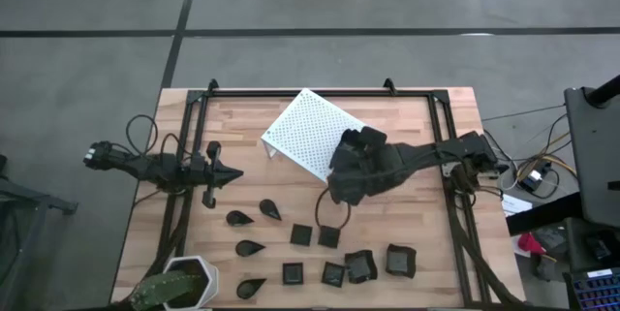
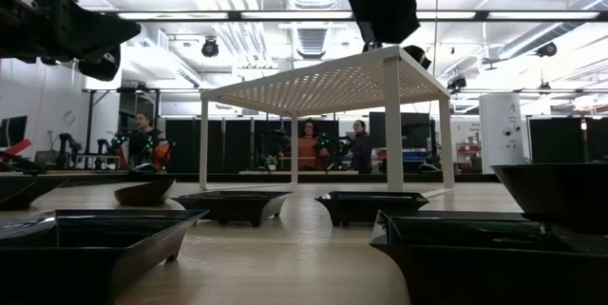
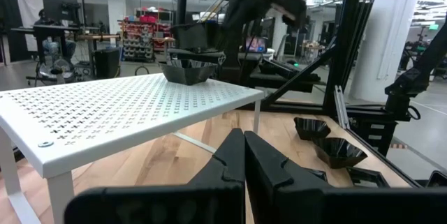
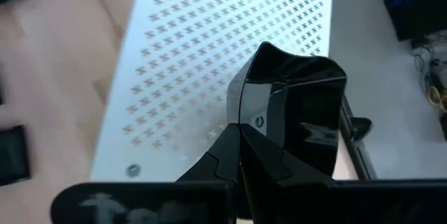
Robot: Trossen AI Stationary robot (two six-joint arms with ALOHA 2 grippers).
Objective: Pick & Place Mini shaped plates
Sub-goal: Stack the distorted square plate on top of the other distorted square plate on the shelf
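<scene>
A glossy black wavy-rimmed square plate (image 4: 293,105) is at the top of the white perforated rack (image 1: 308,135), near the rack's right edge, and my right gripper (image 4: 241,135) is shut on it. The left wrist view shows this plate (image 3: 190,70) on the rack's far side. Several more black plates lie flat on the near half of the table: teardrops (image 1: 239,218), small squares (image 1: 301,235) and wavy squares (image 1: 400,260). My left gripper (image 1: 232,175) is shut and holds nothing, hovering left of the rack. My right gripper pinches the plate's rim (image 4: 244,109) between its two fingers, at the side nearest the wrist. The fingers come slanting down from the table's right. The plate stays upright with its base at the rack's top (image 3: 188,83); I cannot tell whether it rests there or hovers just above.
A white hexagonal plant pot (image 1: 189,282) stands at the near left corner. A black frame (image 1: 320,91) runs along the table's far edge and both sides. Bare wood lies between the rack and the rows of plates. People stand in the room behind the table (image 2: 306,148).
</scene>
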